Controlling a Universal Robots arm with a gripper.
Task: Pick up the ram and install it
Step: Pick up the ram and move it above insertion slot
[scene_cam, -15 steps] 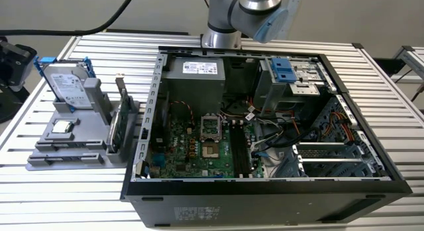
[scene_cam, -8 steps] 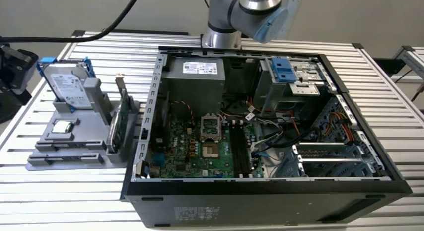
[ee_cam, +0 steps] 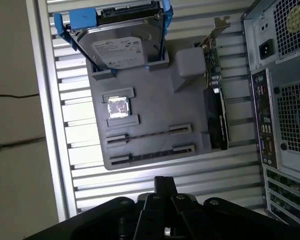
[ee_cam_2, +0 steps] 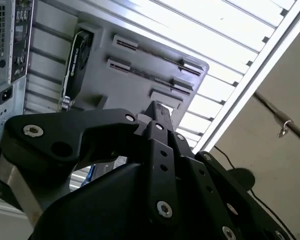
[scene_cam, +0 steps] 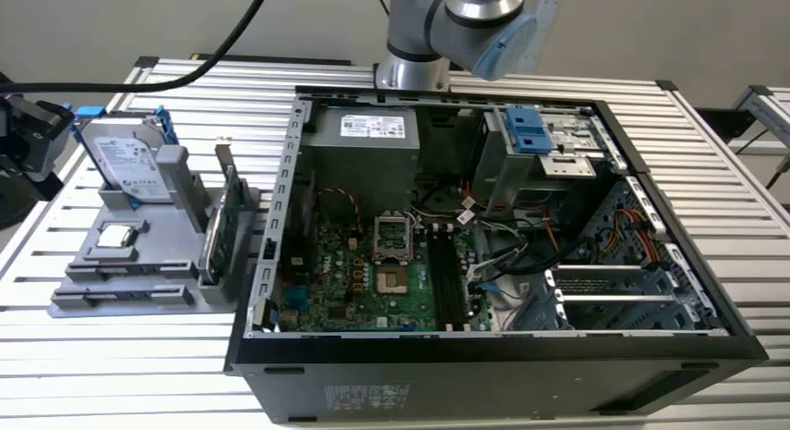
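Note:
The ram point(ee_cam: 149, 133) is a thin dark stick standing on edge between two clips of the grey holder tray point(ee_cam: 155, 100). A second strip like it point(ee_cam: 151, 155) stands in the clips alongside. In the second wrist view the same clips point(ee_cam_2: 121, 44) lie beyond my fingertips. My gripper point(ee_cam: 165, 184) point(ee_cam_2: 157, 112) hangs above the slatted table just off the tray's ram end, apart from both strips. Its fingers meet at the tips, shut on nothing. In the exterior view the arm's dark wrist end point(scene_cam: 25, 139) is at the left edge, beside the tray point(scene_cam: 124, 264).
On the tray also sit a silver hard drive in a blue frame point(ee_cam: 122, 45), a small square chip point(ee_cam: 117, 107) and an upright card with a metal bracket point(ee_cam: 215, 100). The open computer case point(scene_cam: 691, 291) holds the motherboard point(scene_cam: 358, 282) with black slots point(scene_cam: 447, 277). The table's edge point(ee_cam: 50, 125) runs close by.

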